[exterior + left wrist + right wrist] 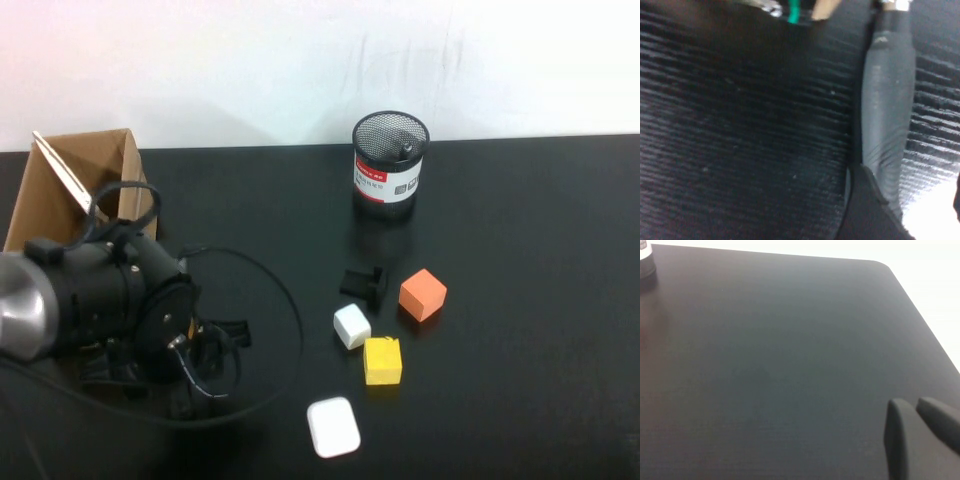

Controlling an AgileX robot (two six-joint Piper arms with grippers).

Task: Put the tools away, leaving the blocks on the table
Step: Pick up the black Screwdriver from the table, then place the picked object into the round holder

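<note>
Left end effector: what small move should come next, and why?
Probably lower the left end effector a little and close it on the grey-handled tool beneath it: the tools are to be put away, and no tool lies elsewhere. The right end effector, shut, hovers over bare table near a corner.

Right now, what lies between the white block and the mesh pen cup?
In the high view, a small black clip-like object lies between the white block and the mesh pen cup; otherwise bare black table.
</note>
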